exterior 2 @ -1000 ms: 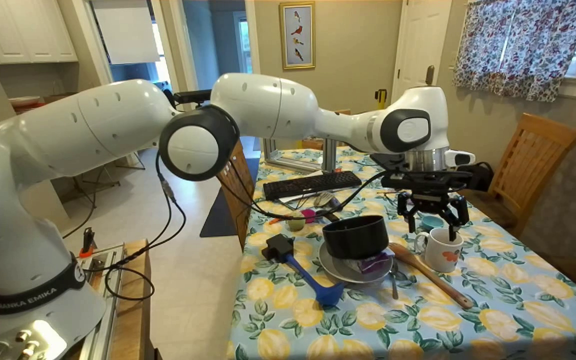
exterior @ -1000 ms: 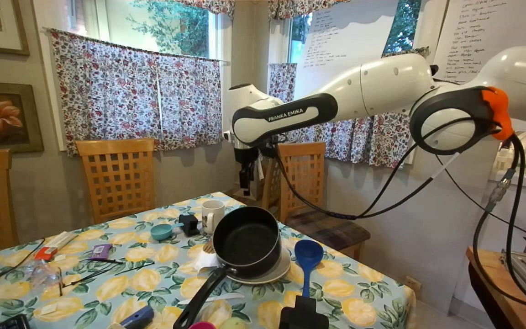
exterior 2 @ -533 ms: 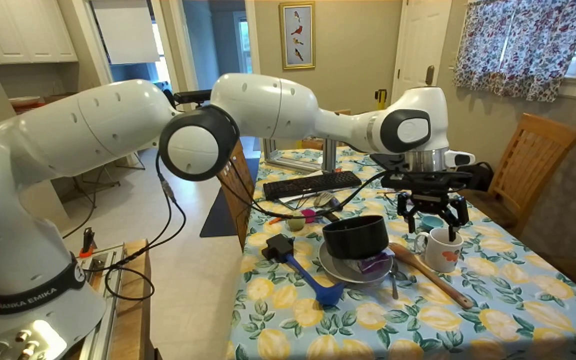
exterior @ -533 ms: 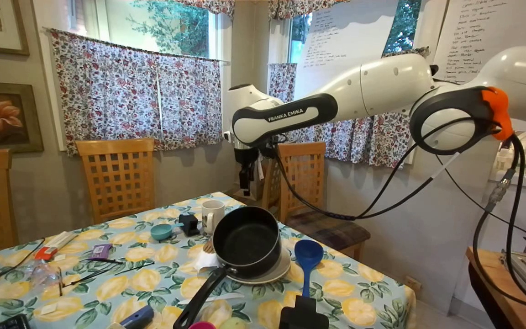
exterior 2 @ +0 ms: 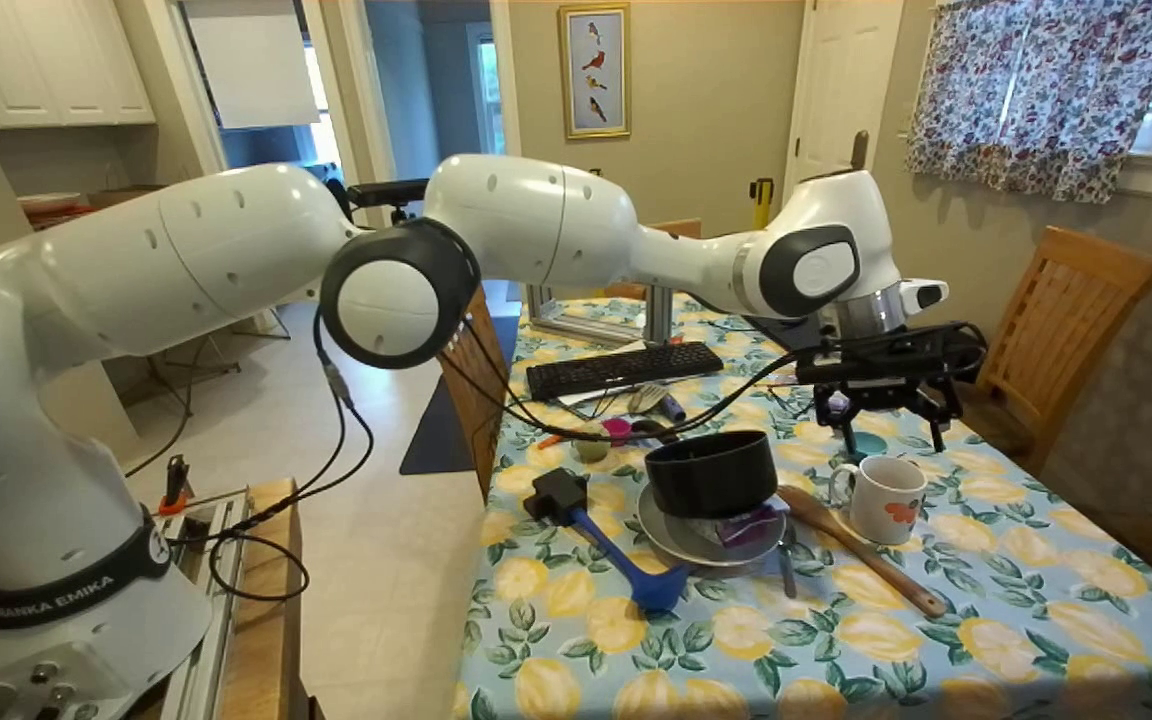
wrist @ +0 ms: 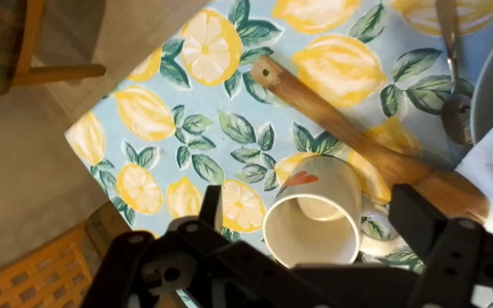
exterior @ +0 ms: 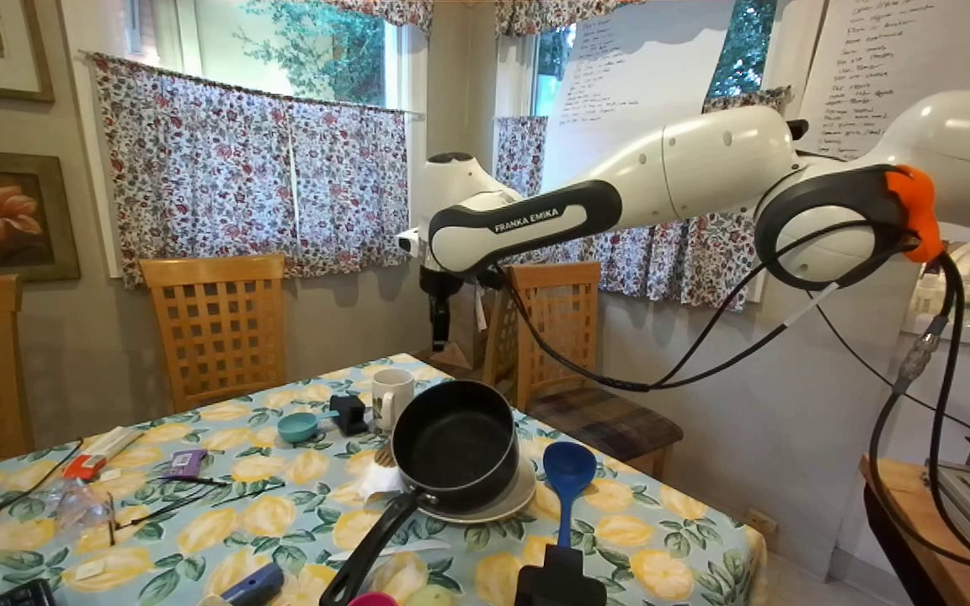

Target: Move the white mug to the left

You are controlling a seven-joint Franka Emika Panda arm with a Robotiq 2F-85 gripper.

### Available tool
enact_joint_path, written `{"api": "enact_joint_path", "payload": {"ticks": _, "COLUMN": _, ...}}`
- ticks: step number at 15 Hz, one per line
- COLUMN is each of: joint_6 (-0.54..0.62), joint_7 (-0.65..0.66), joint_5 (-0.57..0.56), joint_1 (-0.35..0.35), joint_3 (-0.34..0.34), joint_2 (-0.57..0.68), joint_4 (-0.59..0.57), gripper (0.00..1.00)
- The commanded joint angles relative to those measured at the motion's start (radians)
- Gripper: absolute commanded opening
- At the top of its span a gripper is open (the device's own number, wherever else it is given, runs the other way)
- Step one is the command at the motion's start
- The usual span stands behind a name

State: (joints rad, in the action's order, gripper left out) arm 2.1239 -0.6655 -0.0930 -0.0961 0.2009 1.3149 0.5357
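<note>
Gripper (exterior 2: 894, 448): fingers spread wide, holding nothing, clear above the white mug (wrist: 315, 209). In your wrist view, the mug shows between the fingers, handle at 3 o'clock, wooden utensil (wrist: 357, 139) near 1 o'clock. In an exterior view, you see the mug upright on the tablecloth (exterior 2: 1016, 640), black pan (exterior 2: 711, 480) at its 9 o'clock.

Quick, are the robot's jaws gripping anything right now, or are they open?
Gripper: open, holding nothing; its jaws stand apart, higher than the white mug and not touching it.
</note>
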Motion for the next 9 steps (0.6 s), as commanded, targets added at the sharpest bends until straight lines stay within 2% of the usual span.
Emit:
{"api": "enact_joint_path", "payload": {"ticks": 1, "joint_6": 0.112, "joint_7": -0.185, "joint_5": 0.014, "joint_1": -0.032, "joint_3": -0.050, "joint_2": 0.046, "joint_4": -0.054, "gripper": 1.00}}
{"api": "enact_joint_path", "payload": {"ticks": 5, "joint_6": 0.210, "joint_7": -0.408, "joint_5": 0.043, "joint_1": -0.063, "joint_3": -0.144, "joint_2": 0.066, "joint_4": -0.061, "gripper": 1.00}}
{"api": "enact_joint_path", "payload": {"ticks": 6, "joint_6": 0.194, "joint_7": -0.461, "joint_5": 0.030, "joint_1": -0.080, "joint_3": -0.204, "joint_2": 0.093, "joint_4": -0.107, "gripper": 1.00}}
{"api": "enact_joint_path", "payload": {"ticks": 9, "joint_6": 0.164, "joint_7": -0.625, "joint_5": 0.079, "joint_1": -0.097, "joint_3": -0.314, "joint_2": 0.115, "joint_4": -0.125, "gripper": 1.00}}
